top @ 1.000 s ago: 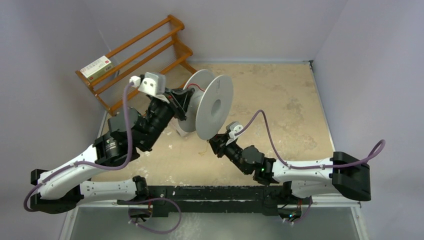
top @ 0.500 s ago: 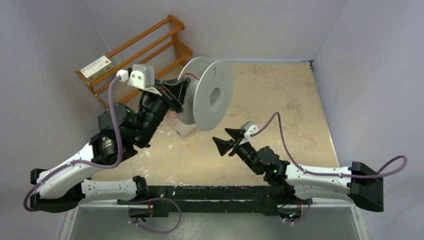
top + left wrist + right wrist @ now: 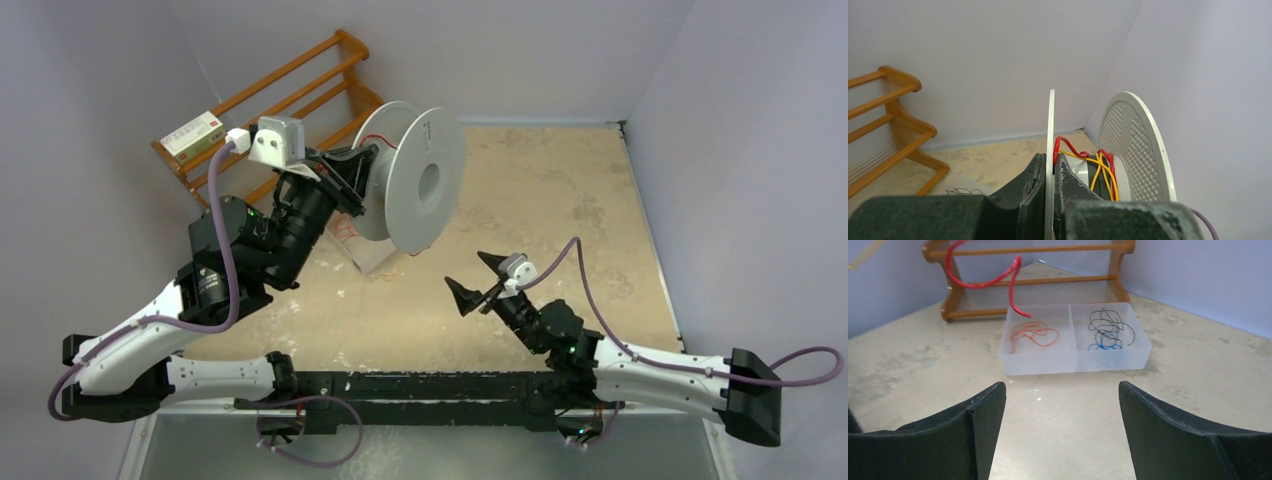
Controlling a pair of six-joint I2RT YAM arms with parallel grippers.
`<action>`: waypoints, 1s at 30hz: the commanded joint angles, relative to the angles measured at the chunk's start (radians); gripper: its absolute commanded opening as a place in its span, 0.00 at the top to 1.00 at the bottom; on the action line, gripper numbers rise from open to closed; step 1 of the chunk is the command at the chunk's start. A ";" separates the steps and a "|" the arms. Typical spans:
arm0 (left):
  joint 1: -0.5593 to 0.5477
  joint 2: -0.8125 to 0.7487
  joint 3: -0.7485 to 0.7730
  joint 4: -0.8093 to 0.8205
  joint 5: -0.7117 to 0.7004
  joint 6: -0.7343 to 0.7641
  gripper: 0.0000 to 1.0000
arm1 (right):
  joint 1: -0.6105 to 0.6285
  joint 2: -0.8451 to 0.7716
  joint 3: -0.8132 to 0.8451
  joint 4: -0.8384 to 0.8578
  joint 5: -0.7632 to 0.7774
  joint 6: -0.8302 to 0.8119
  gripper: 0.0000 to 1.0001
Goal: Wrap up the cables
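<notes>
My left gripper (image 3: 352,168) is shut on the thin left flange of a white spool (image 3: 412,182), holding it up above the table. In the left wrist view its black fingers (image 3: 1035,172) pinch that flange (image 3: 1051,125), and red and yellow cables (image 3: 1104,171) lie wound on the hub. A red cable (image 3: 982,279) hangs down from the spool toward a clear two-part tray (image 3: 1075,365). The tray holds a thin orange wire (image 3: 1033,335) on one side and black and blue wires (image 3: 1107,329) on the other. My right gripper (image 3: 468,272) is open and empty, low over the table, apart from the spool.
A wooden rack (image 3: 290,100) stands in the back left corner with a small box (image 3: 192,135) on it. The tray (image 3: 372,258) sits under the spool. Walls close the table at the back and both sides.
My right gripper has opened wide and drawn back from the spool's lower rim, toward the right. The left arm has shifted the spool slightly up and back.
</notes>
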 commanded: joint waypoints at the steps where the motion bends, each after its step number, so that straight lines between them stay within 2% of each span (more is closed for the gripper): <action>1: 0.004 -0.021 0.070 0.063 0.029 -0.035 1.00 | -0.061 0.037 -0.009 0.120 -0.117 -0.168 0.15; 6: 0.004 -0.027 0.082 0.040 0.047 -0.048 1.00 | -0.138 0.152 0.021 0.217 -0.296 -0.232 0.16; 10: 0.004 -0.028 0.084 0.033 0.047 -0.049 1.00 | -0.190 0.242 0.041 0.333 -0.446 -0.222 0.16; 16: 0.004 -0.028 0.088 0.025 0.053 -0.050 1.00 | -0.238 0.357 0.072 0.457 -0.507 -0.192 0.19; 30: 0.004 -0.028 0.088 0.023 0.068 -0.058 1.00 | -0.287 0.526 0.211 0.514 -0.719 -0.144 0.29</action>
